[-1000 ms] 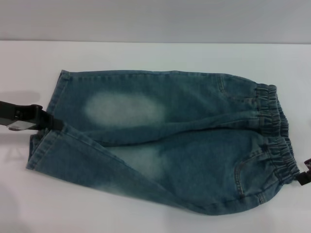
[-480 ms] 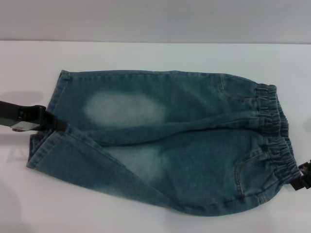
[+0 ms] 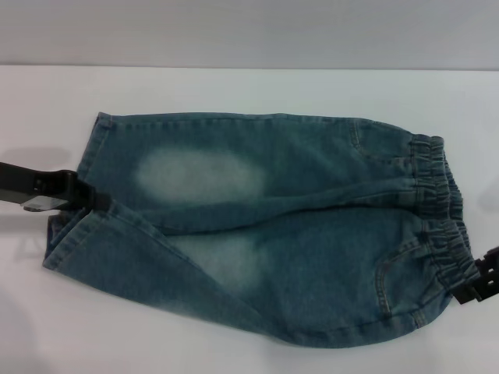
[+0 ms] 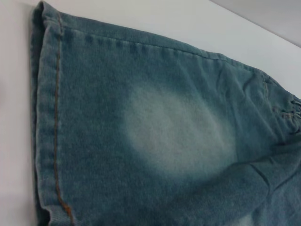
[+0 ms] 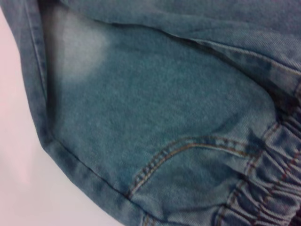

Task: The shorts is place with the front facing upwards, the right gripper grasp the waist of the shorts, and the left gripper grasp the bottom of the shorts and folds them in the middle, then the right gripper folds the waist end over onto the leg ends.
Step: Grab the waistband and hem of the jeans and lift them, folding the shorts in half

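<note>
Denim shorts (image 3: 265,226) flat on counter (image 3: 234,86); left hand (image 3: 82,196) at hem, right hand (image 3: 475,284) at waist; grips unclear; next: pinch, fold.

white table (image 3: 249,86), grey wall (image 3: 249,31) behind it

The head view looks forward and down from above onto the white tabletop (image 3: 249,86), far enough back to take in the whole shorts (image 3: 265,226), with the left tool (image 3: 86,199) at the leg ends and the right tool (image 3: 475,284) at the waist. The left wrist view sits very close over one leg of the shorts (image 4: 160,141), facing along it from the hem toward the waist, probably the farther leg in the head view. The right wrist view is closer still, over the shorts (image 5: 164,117) by pocket seam and elastic waist; both wrist patches lie within the head view.
</note>
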Controlling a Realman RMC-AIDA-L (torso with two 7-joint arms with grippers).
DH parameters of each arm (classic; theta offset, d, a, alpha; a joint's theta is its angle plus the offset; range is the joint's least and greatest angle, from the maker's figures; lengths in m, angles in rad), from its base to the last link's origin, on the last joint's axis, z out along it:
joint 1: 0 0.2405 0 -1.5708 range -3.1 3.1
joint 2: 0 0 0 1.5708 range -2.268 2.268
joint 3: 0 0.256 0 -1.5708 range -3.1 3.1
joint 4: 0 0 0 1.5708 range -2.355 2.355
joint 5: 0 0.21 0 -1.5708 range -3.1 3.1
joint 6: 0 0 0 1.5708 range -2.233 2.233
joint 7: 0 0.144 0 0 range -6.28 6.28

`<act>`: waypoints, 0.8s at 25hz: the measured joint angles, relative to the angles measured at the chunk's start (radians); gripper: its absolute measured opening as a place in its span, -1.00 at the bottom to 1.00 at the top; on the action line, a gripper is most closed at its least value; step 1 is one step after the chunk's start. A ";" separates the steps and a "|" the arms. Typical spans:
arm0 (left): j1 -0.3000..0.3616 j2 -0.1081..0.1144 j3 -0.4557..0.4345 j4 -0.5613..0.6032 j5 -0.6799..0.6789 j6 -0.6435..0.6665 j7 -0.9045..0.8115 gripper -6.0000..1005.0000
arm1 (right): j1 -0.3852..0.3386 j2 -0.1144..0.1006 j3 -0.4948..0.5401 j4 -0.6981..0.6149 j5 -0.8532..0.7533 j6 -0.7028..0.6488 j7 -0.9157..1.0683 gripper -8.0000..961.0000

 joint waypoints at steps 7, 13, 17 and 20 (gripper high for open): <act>0.000 -0.004 0.000 0.000 0.000 -0.007 0.002 -0.86 | 0.014 0.008 0.001 -0.013 0.010 -0.007 -0.004 0.48; 0.005 -0.007 0.000 0.000 0.000 -0.014 0.004 -0.86 | 0.024 0.012 -0.007 -0.024 0.011 -0.039 -0.021 0.47; 0.006 -0.007 -0.001 0.000 -0.001 -0.018 0.004 -0.86 | 0.026 0.012 -0.007 -0.024 0.011 -0.037 -0.035 0.46; 0.003 -0.008 -0.002 0.000 -0.001 -0.021 0.005 -0.86 | 0.025 0.010 -0.007 -0.020 0.011 -0.029 -0.049 0.37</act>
